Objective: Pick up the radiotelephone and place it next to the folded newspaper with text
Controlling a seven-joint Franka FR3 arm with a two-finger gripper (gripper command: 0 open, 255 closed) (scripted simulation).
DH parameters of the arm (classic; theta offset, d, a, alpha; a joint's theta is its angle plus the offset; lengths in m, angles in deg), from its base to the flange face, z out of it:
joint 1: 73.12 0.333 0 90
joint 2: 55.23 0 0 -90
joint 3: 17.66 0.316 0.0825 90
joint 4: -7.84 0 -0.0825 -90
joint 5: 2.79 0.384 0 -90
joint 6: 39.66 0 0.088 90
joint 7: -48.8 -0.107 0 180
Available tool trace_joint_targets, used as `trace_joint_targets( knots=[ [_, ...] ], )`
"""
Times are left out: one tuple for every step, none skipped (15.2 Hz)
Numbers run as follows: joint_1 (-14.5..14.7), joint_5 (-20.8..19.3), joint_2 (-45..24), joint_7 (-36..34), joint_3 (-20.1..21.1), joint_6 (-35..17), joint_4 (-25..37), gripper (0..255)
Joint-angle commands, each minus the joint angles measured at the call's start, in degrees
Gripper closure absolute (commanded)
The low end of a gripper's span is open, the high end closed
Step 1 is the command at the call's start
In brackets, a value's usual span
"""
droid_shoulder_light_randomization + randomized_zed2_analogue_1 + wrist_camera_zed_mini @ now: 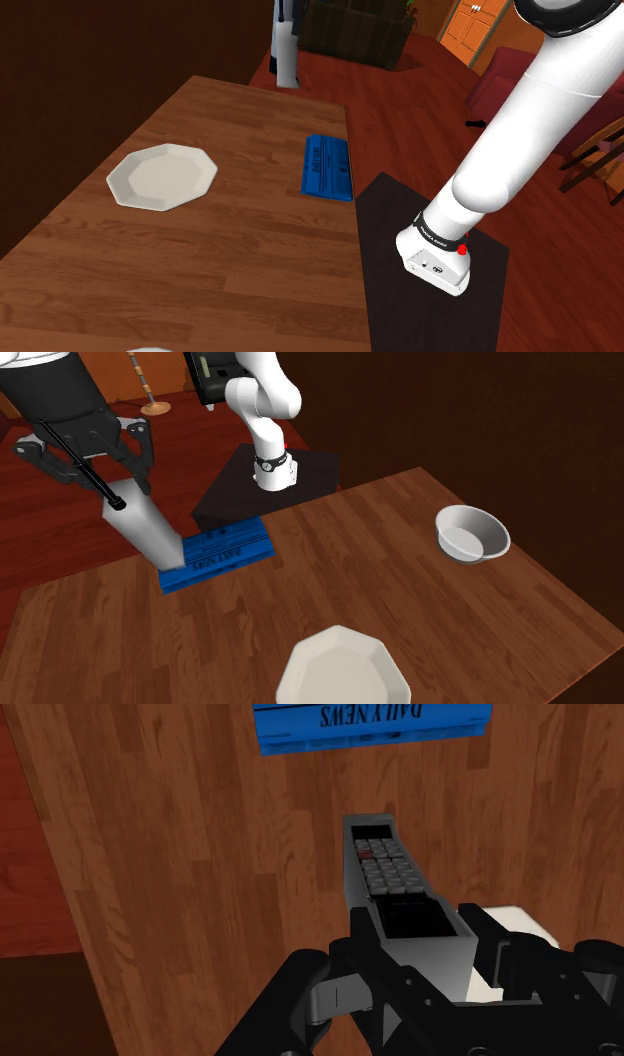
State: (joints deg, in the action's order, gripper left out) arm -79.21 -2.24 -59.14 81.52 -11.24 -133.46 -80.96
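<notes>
My hand (420, 954) is clamped on the phone (385, 869). Both black fingers press its sides and the keypad faces me, so the pick-up looks done. In the upper left of the second exterior view I grip it by one end, with the antenna slanting across my fingers and the pale body hanging down, tilted. I judge it is lifted clear of the surface (200, 854), though I cannot tell by how much.

Just past the phone's tip lies the blue newspaper (370, 724), lettered DAILY NEWS, flat on the wood. In the second exterior view the phone's lower end overlaps the paper's left end, so I seem close to the spot. What is left is to lower the phone onto bare wood beside the paper, not on it, and let go.

Farther off sit a white plate (340, 672) and a bowl (470, 534), well apart from all this.
</notes>
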Motion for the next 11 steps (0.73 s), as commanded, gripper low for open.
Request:
trace_joint_targets(
  knots=[
    [0.0, 0.0, 0.4, 0.0, 0.0, -1.8, -2.1, 255],
    [0.0, 0.1, 0.5, 0.0, 0.0, -2.6, -3.0, 255],
    [0.0, 0.1, 0.6, 0.1, 0.0, -3.4, -4.0, 255],
    [0.0, 0.1, 0.7, 0.1, 0.0, -4.2, -4.9, 255],
    [0.0, 0.1, 0.8, 0.1, 0.0, -5.0, -5.7, 255],
    [0.0, 0.1, 0.9, 0.1, 0.0, -5.8, -6.6, 255],
    [0.0, 0.1, 0.9, 0.1, 0.0, -6.6, -7.5, 255],
    [0.0, 0.1, 1.0, 0.1, 0.0, -7.4, -8.3, 255],
    [0.0, 0.1, 1.0, 0.1, 0.0, -8.2, -9.1, 255],
    [0.0, 0.1, 1.0, 0.2, 0.0, -8.9, -9.9, 255],
    [0.0, 0.1, 1.0, 0.2, 0.0, -9.7, -10.7, 255]
  ],
)
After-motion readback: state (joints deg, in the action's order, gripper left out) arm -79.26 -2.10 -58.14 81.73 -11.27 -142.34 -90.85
